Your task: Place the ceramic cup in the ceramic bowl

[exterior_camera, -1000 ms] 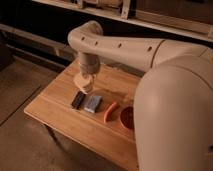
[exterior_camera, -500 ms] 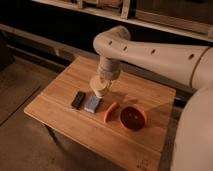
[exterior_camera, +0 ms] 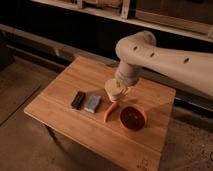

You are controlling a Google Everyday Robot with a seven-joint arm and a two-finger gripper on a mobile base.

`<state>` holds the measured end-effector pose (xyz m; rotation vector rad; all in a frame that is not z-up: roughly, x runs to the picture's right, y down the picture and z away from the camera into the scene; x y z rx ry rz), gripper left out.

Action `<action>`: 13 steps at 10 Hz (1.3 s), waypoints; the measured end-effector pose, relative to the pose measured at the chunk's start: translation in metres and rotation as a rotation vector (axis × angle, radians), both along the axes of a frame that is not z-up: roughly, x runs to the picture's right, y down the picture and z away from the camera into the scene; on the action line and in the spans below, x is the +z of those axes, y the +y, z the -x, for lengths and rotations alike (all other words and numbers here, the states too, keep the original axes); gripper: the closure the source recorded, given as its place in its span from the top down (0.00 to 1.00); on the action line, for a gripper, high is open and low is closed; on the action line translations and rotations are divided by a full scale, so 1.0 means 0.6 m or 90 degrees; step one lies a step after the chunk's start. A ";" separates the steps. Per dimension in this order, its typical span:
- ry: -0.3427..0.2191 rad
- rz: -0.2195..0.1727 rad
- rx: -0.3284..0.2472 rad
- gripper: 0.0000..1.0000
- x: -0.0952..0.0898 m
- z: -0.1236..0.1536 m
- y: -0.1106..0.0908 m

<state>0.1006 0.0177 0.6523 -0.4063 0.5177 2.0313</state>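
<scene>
A dim room with dark shelving along the back wall surrounds a light wooden bench point(exterior_camera: 60, 95), which the single camera view looks down on from one corner. Toward the left lie a small black rectangular block point(exterior_camera: 78, 99) and, just beside it, a grey-blue rectangular block point(exterior_camera: 92, 103). A slim curved orange carrot-like piece point(exterior_camera: 110, 112) lies between that block and the shallow round red-orange ceramic bowl point(exterior_camera: 132, 118), which sits near the bench's right side and looks empty. The robot's thick white arm point(exterior_camera: 165, 60) reaches in from the right. Its gripper point(exterior_camera: 116, 95) hangs above the bench with the fingers closed around the small cream-white ceramic cup point(exterior_camera: 113, 88), held clear of the surface. Over the last second the gripper has travelled from above the two blocks, rightward across the bench, carrying the ceramic cup with it. It now hovers over the carrot-like piece's upper end, just short of the ceramic bowl's left rim. This suggests the pick-up is done and the carry is nearly over. What remains is a short move right and toward the camera to centre the ceramic cup over the ceramic bowl, then lowering and releasing it. The main risk is lowering too early and clipping the rim or the carrot-like piece.
</scene>
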 end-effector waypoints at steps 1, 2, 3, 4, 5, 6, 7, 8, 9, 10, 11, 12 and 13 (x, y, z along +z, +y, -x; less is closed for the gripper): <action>0.005 -0.001 0.011 0.00 -0.009 -0.013 0.010; 0.008 -0.003 0.023 0.00 -0.017 -0.025 0.018; 0.007 -0.009 0.052 0.00 -0.030 -0.042 0.031; 0.001 -0.014 0.070 0.00 -0.036 -0.050 0.039; -0.006 -0.018 0.093 0.00 -0.044 -0.062 0.054; -0.012 -0.021 0.113 0.00 -0.050 -0.074 0.071; -0.015 -0.021 0.126 0.00 -0.053 -0.084 0.086; -0.017 -0.015 0.139 0.00 -0.054 -0.096 0.109; -0.017 -0.006 0.149 0.00 -0.054 -0.106 0.131; -0.015 0.006 0.156 0.00 -0.053 -0.116 0.153; -0.015 0.014 0.159 0.00 -0.050 -0.120 0.166; -0.016 0.027 0.162 0.00 -0.042 -0.125 0.183; -0.016 0.035 0.158 0.00 -0.035 -0.129 0.190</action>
